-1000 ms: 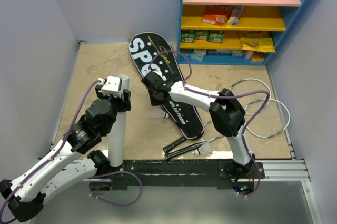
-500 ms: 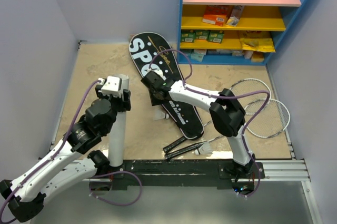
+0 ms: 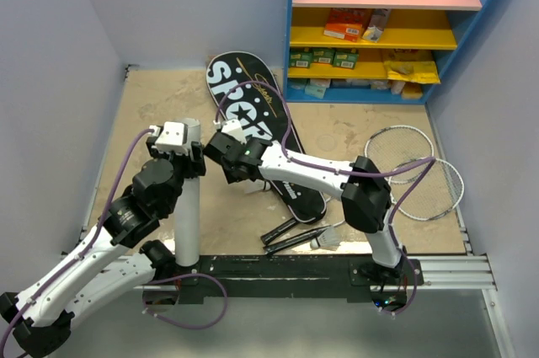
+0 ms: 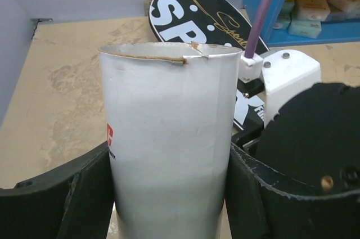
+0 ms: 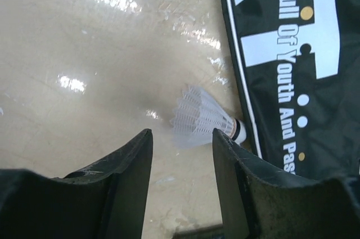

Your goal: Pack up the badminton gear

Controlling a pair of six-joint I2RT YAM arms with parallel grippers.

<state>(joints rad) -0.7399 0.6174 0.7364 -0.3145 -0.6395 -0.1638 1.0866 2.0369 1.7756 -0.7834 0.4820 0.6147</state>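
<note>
You are barely getting started (nothing looks packed yet). Your left gripper is clamping the upright white tube at near left. Your right gripper is hovering, jaws apart and empty, over a shuttlecock lying beside the bag. The rackets are lying loose at right.

The tube is standing upright near the front left of the desk, gripped between the fingers of the left end effector, and the bag is lying flat to its right, running from back centre toward the front. One shuttlecock is lying on the desk just beside the bag's left edge, beneath the parted right end effector. The two rackets are lying overlapped at the right, their handles reaching toward the front beside a second shuttlecock, with the shelf unit standing behind them.
</note>
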